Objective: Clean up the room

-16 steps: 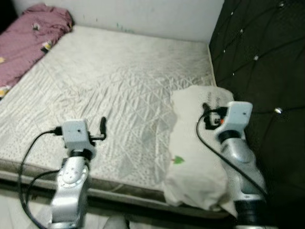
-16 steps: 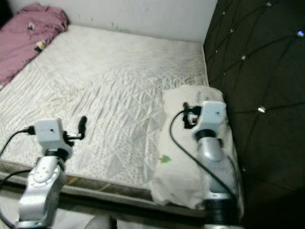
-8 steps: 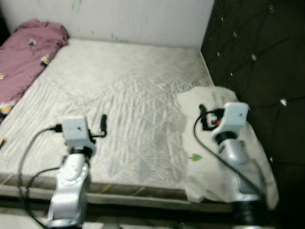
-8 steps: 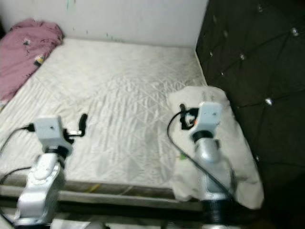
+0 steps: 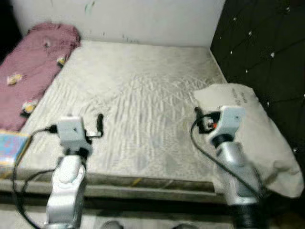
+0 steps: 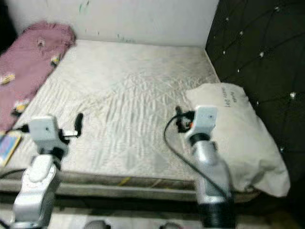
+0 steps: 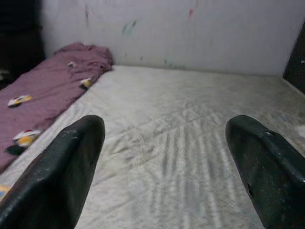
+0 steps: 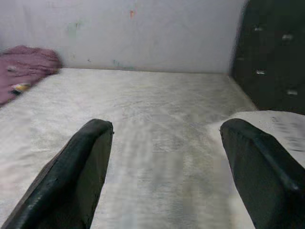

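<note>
Observation: compared with a second ago the whole scene has shifted in both eye views, so the camera has moved. The off-white rectangular pillow now lies mostly to the right of the right arm; a second ago the arm overlapped more of it and the pillow draped over the front corner of the bed. It now sits flatter, against the dark tufted headboard.

Judgement: the pillow looks placed, so this step is likely done and another item comes next.

Pillow: on the right side of the bare quilted white mattress. Long axis runs from the far wall toward the robot, along the headboard; the near corner overhangs the bed's front edge.

Left claw: fingers spread wide, empty, hovering over the front left of the mattress. Right claw: also wide, empty, just beside the pillow's inner edge.

Remaining: crumpled mauve patterned blanket along the left side; a light-blue flat item at the near left corner, too blurred to identify.
</note>
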